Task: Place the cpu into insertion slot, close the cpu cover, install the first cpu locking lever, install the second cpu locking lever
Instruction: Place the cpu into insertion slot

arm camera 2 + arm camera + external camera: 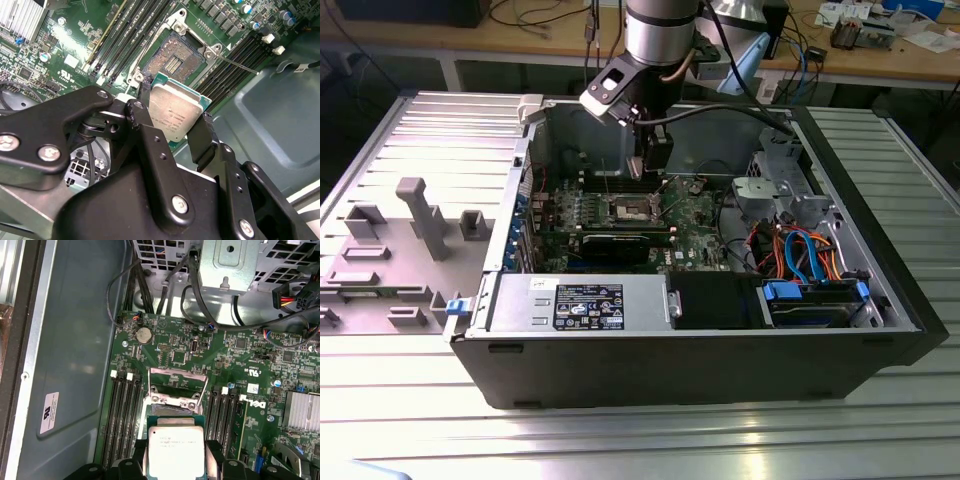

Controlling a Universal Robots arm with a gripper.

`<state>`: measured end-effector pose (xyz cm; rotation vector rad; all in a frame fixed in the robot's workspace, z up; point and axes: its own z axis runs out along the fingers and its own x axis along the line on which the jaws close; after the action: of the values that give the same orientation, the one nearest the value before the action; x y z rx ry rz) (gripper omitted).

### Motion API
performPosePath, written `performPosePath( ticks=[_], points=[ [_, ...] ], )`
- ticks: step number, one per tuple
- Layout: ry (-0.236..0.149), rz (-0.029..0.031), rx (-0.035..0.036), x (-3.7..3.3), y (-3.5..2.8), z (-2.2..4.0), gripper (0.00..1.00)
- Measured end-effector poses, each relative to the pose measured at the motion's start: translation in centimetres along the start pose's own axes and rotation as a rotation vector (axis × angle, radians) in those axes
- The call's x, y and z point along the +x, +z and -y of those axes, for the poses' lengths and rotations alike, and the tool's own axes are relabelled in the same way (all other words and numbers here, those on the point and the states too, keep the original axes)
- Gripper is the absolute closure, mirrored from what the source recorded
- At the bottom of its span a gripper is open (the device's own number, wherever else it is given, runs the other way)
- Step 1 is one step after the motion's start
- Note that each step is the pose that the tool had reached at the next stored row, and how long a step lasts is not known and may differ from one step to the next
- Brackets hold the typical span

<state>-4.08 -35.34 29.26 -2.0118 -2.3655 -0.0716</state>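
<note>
2 gripper (172, 116) fingers (201, 136) tight against opposite cpu (174, 106) edges, near the insertion slot (175, 62).

table (620, 440) — ribbed metal | on it: computer case (670, 370), grey fixture plate (380, 272)

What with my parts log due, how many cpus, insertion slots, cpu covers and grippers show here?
cpu: 1
insertion slot: 1
cpu cover: 1
gripper: 1
Total: 4

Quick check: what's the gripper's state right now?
Gripper: shut on the chip, close to the empty socket.
</note>
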Motion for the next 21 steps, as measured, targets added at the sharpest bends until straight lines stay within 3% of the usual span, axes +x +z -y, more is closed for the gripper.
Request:
performPosePath(
  ticks=[5,14,21],
  points=[
    [0.001,0.0002,-0.0001,0.06,0.14,0.35,0.46],
    [0.053,0.0018,-0.0029,0.07,1.53,0.69,0.46],
    [0.070,0.0033,-0.0037,0.07,1.62,0.70,0.46]
  ],
)
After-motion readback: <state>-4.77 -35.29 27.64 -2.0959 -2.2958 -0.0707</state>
